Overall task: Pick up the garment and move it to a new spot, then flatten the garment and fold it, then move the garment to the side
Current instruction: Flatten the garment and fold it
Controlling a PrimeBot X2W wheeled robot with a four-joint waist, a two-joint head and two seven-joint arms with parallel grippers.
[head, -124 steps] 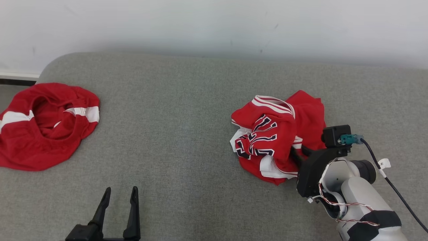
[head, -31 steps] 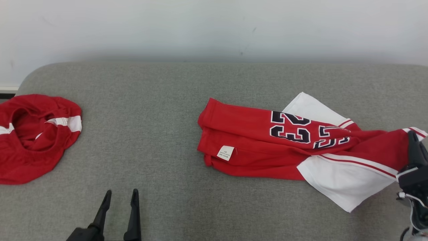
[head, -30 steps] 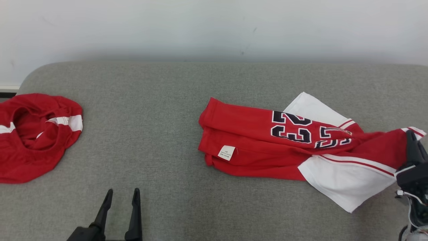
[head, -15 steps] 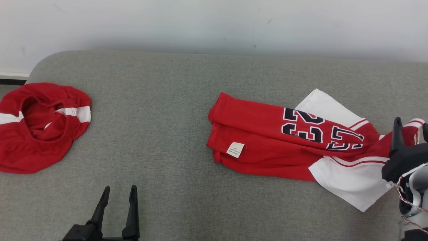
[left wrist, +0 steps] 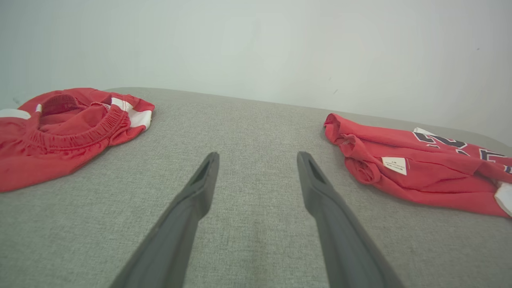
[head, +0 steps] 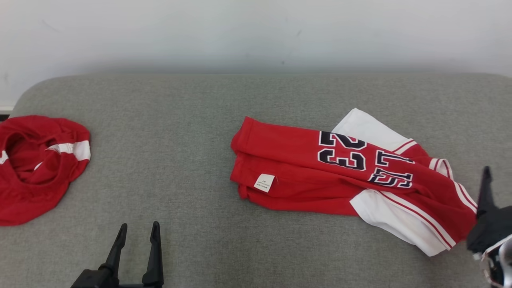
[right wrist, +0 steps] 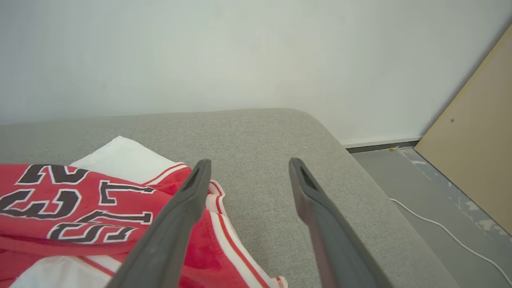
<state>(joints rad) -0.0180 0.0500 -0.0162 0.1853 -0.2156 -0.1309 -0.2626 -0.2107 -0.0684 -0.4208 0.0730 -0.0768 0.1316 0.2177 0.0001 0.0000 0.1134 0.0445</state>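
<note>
– Over on the head view, is the right pincer [head: 500, 176] letting go? A second ago it was pinching the striped hem of the garment [head: 304, 172].
– Yep, it's standing spread and empty now, hovering just beside that hem at the right edge. The hem is lying down on the counter [head: 192, 104] instead of being held up off it. The garment is stretching across centre-right with its white label [head: 264, 183] facing up. The left pincer [head: 139, 226] is idling at the bottom, spread too, same as before.
– And the left wrist view?
– Its fingers are pointing at bare counter between the garment on one side and the other red garment [left wrist: 60, 128] on the other, touching neither.
– Right wrist view?
– Fingers are standing wide apart with nothing between them. One is sitting over the striped hem, and I can't tell if it's touching.
– So what's that meaning for the job?
– I'm guessing the move-to-a-new-spot bit is wrapping up. The garment is still looking rumpled, with red cloth lying across its white panels, so I'm betting on flattening next, then folding.
</note>
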